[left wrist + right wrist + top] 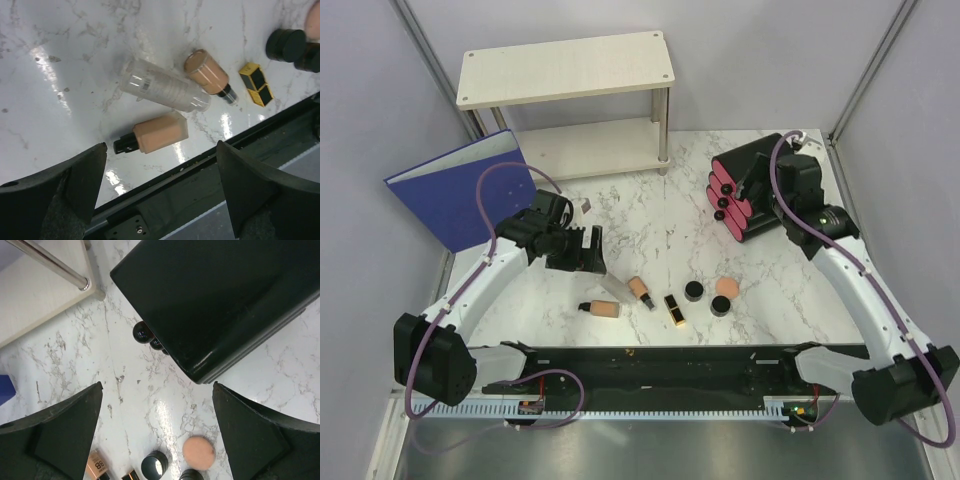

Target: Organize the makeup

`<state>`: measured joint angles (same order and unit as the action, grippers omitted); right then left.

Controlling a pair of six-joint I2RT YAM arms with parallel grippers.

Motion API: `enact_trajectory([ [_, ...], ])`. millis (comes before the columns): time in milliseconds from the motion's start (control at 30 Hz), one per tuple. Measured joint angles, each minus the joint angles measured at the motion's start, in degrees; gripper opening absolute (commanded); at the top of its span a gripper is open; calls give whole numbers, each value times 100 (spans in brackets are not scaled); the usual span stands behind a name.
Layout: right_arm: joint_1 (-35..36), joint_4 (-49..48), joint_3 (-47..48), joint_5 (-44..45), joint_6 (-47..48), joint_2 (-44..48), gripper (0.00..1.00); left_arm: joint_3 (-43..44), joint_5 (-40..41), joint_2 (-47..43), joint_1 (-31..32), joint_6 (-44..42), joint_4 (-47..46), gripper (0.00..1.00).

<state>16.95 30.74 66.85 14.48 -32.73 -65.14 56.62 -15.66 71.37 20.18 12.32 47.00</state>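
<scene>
Close to table edge (212, 142): peach tube (161, 132), lipstick (256, 83).

My top camera sits high above and behind the arm bases (435, 365), facing down and forward over the whole counter (660, 225). From there the organizer box (752, 190) lies far right. The left wrist camera hangs low and close over the counter, well left of the box, looking down between the fingers of the left tool (161, 146). The right wrist camera rides higher, almost straight above the box, looking down past the right tool (157, 387). Both wrist views catch the black jars (285, 44) and the peach puff (198, 452) on the box's near side. The top view takes in all of it.
</scene>
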Motion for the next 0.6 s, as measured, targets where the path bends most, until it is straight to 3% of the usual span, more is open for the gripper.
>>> enact_trajectory([
  [200, -28, 595, 817, -120, 114, -1086, 98, 44, -973, -20, -13, 431, -448, 95],
  [367, -59, 785, 1152, -162, 363, -1283, 98, -20, -1930, 28, -13, 1314, -1421, 94],
  [600, -101, 813, 1738, -273, 566, -1755, 79, -636, -2675, 540, 133, 3077, -3383, 93],
])
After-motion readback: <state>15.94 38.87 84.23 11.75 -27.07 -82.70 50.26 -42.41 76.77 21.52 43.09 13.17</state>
